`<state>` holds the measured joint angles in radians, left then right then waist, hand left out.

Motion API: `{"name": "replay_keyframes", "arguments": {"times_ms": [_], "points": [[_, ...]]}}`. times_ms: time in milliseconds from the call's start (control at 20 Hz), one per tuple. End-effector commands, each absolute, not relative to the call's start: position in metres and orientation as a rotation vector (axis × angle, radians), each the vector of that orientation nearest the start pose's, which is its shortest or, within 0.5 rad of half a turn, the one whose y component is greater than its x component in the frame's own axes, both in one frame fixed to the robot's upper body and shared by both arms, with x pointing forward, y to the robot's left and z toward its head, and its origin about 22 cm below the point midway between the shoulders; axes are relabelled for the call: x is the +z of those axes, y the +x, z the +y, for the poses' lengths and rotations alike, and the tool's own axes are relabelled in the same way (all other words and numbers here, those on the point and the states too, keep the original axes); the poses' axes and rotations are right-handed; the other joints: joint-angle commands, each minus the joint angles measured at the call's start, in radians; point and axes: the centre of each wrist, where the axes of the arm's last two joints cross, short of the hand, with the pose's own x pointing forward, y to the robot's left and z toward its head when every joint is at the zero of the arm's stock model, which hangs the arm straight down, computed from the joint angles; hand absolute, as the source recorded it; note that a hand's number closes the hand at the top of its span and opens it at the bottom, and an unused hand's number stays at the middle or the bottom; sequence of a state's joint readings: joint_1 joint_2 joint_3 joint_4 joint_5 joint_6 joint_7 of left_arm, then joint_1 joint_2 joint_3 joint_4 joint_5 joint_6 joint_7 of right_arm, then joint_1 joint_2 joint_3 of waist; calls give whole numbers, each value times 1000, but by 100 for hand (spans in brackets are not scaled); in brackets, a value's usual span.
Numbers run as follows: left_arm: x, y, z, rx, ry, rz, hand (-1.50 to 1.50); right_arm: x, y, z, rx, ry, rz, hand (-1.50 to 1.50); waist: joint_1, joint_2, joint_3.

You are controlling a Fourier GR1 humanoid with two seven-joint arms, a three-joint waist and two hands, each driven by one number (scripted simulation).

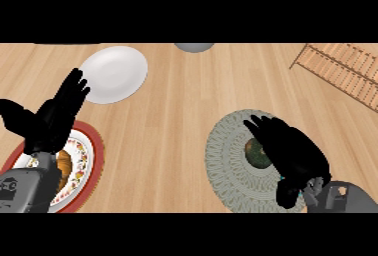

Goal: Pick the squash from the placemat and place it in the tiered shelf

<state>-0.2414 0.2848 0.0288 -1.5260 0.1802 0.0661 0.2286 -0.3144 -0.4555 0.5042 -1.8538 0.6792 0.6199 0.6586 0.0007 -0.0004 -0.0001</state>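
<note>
At far left my left hand (53, 117) stands open, fingers straight and pointing up the view, holding nothing. It and its grey forearm (26, 190) cover much of a red-rimmed patterned plate (87, 160); the plate's left part is hidden or cut off at the view's edge. A brown item (65, 164) lies on that plate, half hidden by my wrist; I cannot tell what it is. The rim pattern is coloured marks, not writing.

Above and just right of my fingertips sits a plain white plate (114, 74), fully visible, apart from the patterned one. A grey round object (194, 47) is cut off by the top edge; only its lower arc shows.

Right of centre lies the round grey-green placemat (221, 150), its lower edge cut off. The squash (255, 152) rests on it, dark green; only its left side shows. My right hand (291, 150) lies over the rest, fingers extended across the top. I cannot make out whether they close round it or touch it.

At upper right the wooden shelf (347, 67) is cut off by the frame, well apart from the placemat. No labels or lettering can be read anywhere.
</note>
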Motion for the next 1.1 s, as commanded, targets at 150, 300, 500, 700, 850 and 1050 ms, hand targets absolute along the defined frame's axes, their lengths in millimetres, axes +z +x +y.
{"name": "replay_keyframes", "arguments": {"times_ms": [150,300,500,700,850,1050], "points": [[66,298,278,-46,89,-1530,0,95,267,-165,1528,-750,-1027,-150,2,1,0],[68,296,280,-45,99,-1512,0,87,264,-181,1507,-755,-1039,-150,0,0,0],[63,294,299,-55,115,-1548,0,69,259,-186,1489,-747,-1030,-150,0,1,0],[68,308,279,-72,74,-1518,0,68,268,-173,1517,-732,-1002,-150,-1,0,0],[72,299,288,-65,77,-1524,0,52,286,-191,1508,-730,-987,-150,2,1,0],[64,285,286,-61,69,-1523,0,44,286,-167,1502,-697,-963,-150,4,0,0]]}}
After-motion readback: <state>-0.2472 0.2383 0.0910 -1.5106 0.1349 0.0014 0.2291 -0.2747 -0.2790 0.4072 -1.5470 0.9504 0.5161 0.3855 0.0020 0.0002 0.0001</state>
